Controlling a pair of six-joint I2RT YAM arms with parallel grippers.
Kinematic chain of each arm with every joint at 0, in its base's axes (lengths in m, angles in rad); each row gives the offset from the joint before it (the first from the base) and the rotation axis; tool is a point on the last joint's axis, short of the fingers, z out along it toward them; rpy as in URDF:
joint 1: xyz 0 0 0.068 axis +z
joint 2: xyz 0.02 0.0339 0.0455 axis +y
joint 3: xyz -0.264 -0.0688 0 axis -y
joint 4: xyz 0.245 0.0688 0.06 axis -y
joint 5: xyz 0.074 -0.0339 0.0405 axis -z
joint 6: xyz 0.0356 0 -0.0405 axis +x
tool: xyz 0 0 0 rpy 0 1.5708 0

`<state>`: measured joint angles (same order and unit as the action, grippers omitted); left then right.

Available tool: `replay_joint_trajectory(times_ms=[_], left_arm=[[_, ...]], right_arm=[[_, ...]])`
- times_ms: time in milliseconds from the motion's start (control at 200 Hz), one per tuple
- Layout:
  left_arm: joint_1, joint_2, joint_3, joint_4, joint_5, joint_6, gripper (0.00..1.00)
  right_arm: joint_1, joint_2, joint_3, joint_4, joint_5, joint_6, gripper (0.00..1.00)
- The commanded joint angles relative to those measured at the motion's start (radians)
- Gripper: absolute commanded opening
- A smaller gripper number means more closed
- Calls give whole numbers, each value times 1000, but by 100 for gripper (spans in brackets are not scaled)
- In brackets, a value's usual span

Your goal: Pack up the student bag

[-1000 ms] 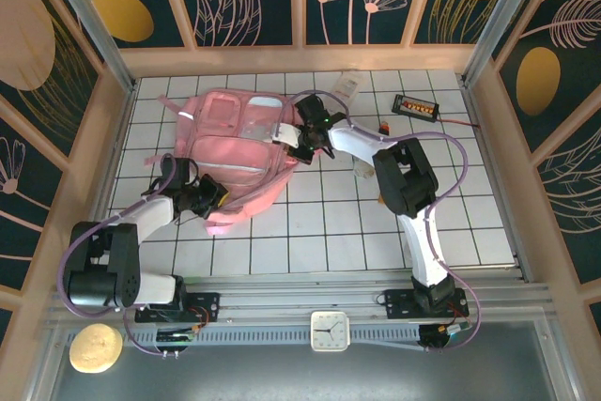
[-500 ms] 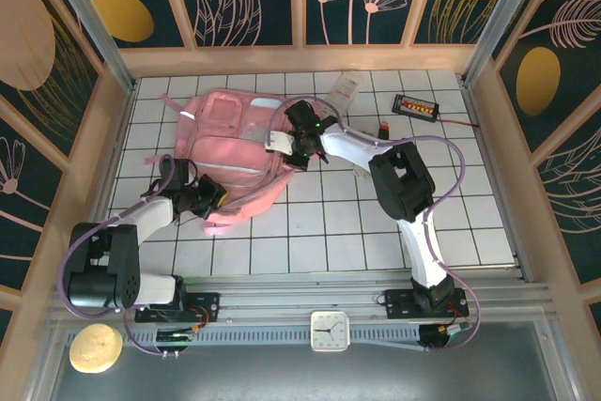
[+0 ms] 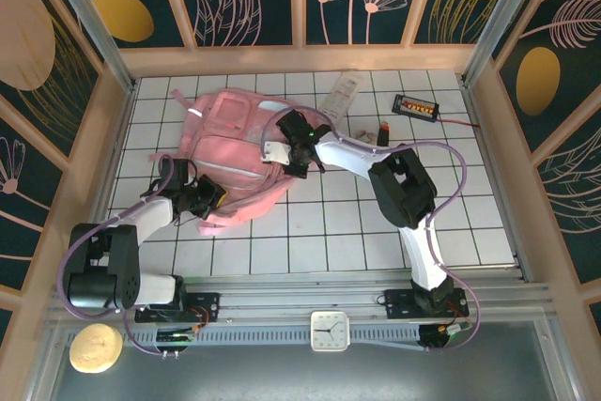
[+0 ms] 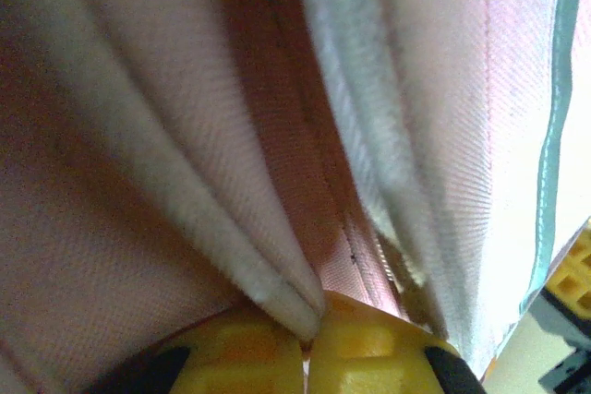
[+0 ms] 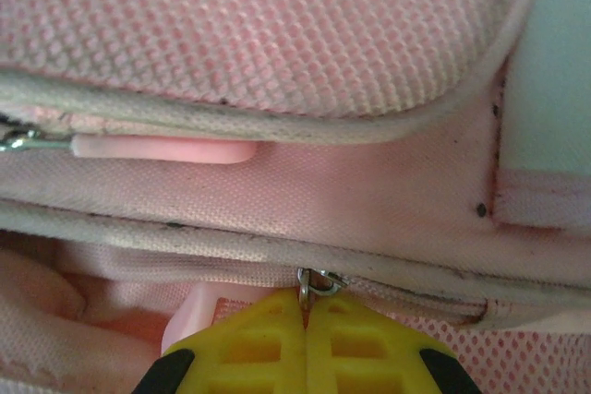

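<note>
White tiled table (image 3: 357,223) carried the student bag (image 3: 230,143) toward ten o'clock. At the bag's seven-o'clock edge, the left hand (image 3: 202,196) stayed pressed together on a fold of its fabric. The right hand (image 3: 293,149), pinching the zipper pull (image 5: 319,281), had slid toward six o'clock, likely drawing the zip along.
</note>
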<state>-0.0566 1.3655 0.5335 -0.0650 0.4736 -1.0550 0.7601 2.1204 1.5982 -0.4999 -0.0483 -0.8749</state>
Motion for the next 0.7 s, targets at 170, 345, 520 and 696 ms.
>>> replay_joint_trajectory(times_ms=[170, 345, 520, 696], left_arm=[[-3, 1, 39, 39, -27, 3, 0], [-3, -6, 29, 59, -26, -13, 0], [-3, -26, 6, 60, -29, -19, 0], [-3, -52, -18, 57, -33, -23, 0]], right_arm=[[74, -50, -28, -326, -133, 103, 0], [71, -33, -8, -323, -217, 121, 0], [19, 7, 40, -311, -321, 191, 2], [-32, -1, 2, -294, -381, 220, 12]])
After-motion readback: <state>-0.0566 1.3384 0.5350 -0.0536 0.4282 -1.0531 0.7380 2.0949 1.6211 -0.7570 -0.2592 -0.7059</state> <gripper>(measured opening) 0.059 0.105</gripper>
